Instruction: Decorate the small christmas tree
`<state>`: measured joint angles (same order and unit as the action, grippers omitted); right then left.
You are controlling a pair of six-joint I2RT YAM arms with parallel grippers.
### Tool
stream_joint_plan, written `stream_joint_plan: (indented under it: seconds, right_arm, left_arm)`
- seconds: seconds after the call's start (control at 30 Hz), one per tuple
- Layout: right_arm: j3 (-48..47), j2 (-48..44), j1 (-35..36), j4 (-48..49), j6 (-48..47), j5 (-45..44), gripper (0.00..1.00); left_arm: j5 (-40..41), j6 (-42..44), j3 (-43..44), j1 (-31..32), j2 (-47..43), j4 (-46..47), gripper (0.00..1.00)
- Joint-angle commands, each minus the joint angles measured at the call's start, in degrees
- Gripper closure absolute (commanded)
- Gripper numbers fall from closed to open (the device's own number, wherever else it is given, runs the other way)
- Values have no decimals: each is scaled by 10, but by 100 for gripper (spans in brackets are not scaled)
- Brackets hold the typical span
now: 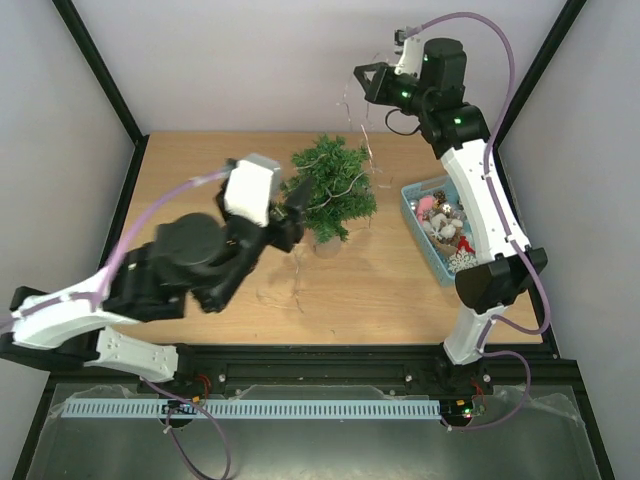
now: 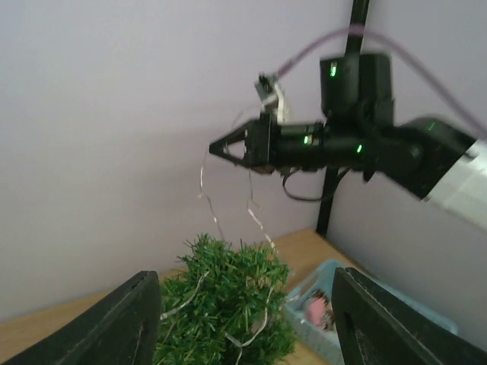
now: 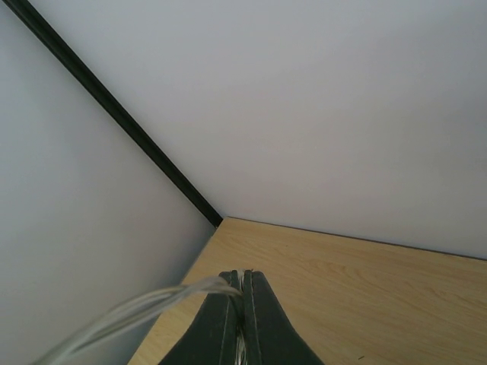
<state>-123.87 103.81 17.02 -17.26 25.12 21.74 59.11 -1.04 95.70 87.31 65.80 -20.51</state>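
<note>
The small christmas tree (image 1: 330, 190) stands on the wooden table, dark green and bushy, with a thin silvery garland strand (image 1: 365, 130) draped over its branches. My left gripper (image 1: 290, 215) sits at the tree's left side, open, nothing between its fingers. In the left wrist view the tree (image 2: 228, 304) shows beyond the two spread fingers (image 2: 144, 312). My right gripper (image 1: 358, 78) hangs high above and behind the tree, shut on the upper end of the strand (image 3: 137, 308). From the right gripper (image 2: 213, 148) the strand (image 2: 255, 217) hangs in loops onto the tree.
A light-blue basket (image 1: 412, 195) of ornaments sits right of the tree, beside the right arm's forearm. The basket (image 2: 304, 285) also shows behind the tree in the left wrist view. Grey walls and black frame posts close in the table's back and sides.
</note>
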Motion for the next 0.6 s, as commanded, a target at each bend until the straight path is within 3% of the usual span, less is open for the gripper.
stream_joint_plan:
  seconds: [0.0, 0.1, 0.2, 0.4, 0.57]
  right_arm:
    - [4, -35, 1, -4, -7, 11, 99]
    - [6, -39, 2, -9, -9, 11, 99]
    - [11, -43, 2, -9, -7, 15, 99]
    - [25, -48, 2, -6, -9, 22, 99]
    - [35, -51, 1, -4, -15, 21, 99]
  left_arm:
    - [-70, -69, 41, -55, 73, -138, 34]
    - [-142, -74, 22, -116, 92, -134, 29]
    - [-208, -80, 13, -165, 117, -156, 34]
    - [-267, -69, -64, -192, 112, -139, 34]
    - [-290, -58, -72, -215, 139, -126, 34]
